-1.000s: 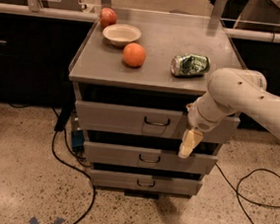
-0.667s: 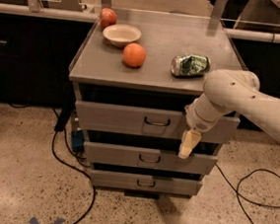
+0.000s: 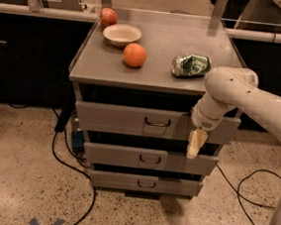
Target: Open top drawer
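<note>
At the right end of the top drawer (image 3: 125, 120), the gripper (image 3: 195, 144) hangs, jaws open and empty.

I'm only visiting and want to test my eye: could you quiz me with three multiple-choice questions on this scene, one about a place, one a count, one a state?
1. Where is the robot's pale tool?
A) above the cabinet top
B) before the right part of the wide grey metal top drawer, right of its dark wire handle
C) touching the floor

2. How many drawers does the grey metal cabinet have?
A) one
B) five
C) three

3. How does the green-and-white metal can lie?
A) crushed, on its side
B) upright and undented
C) inside a drawer

Answers:
1 B: the tool hangs down at that drawer front, beside the handle.
2 C: three fronts are stacked, each with a handle.
3 A: the can is dented and lies flat on the cabinet top.
</note>
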{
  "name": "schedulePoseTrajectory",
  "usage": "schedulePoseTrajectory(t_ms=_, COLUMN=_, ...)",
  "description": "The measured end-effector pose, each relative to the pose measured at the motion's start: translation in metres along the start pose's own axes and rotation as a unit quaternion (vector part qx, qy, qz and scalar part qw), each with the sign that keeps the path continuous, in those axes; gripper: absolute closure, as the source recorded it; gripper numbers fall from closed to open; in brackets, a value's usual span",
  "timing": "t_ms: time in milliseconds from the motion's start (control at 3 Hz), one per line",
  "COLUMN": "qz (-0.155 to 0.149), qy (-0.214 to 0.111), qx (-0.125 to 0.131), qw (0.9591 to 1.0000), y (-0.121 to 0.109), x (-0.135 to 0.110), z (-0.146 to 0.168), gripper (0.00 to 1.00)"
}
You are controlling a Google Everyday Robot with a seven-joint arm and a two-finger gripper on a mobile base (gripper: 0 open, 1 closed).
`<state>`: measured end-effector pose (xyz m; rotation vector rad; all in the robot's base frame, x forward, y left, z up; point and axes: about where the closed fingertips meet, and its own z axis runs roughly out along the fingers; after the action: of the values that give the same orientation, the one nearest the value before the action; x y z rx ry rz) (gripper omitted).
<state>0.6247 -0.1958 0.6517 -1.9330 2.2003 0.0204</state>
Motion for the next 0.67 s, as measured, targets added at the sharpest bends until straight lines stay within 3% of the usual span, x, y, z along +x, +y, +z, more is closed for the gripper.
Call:
schedulePoseTrajectory(t_ms=333, qz=0.002, qy=-0.001, qx=-0.004, qw=1.0000, y=0.008, x=0.001, z=-0.003, gripper=0.00)
schedulePoseTrajectory(t_ms=667, qz=0.005, qy=-0.012, qx=-0.020, qw=0.9997, y=0.053, x=0.003, z=-0.035, gripper=0.00)
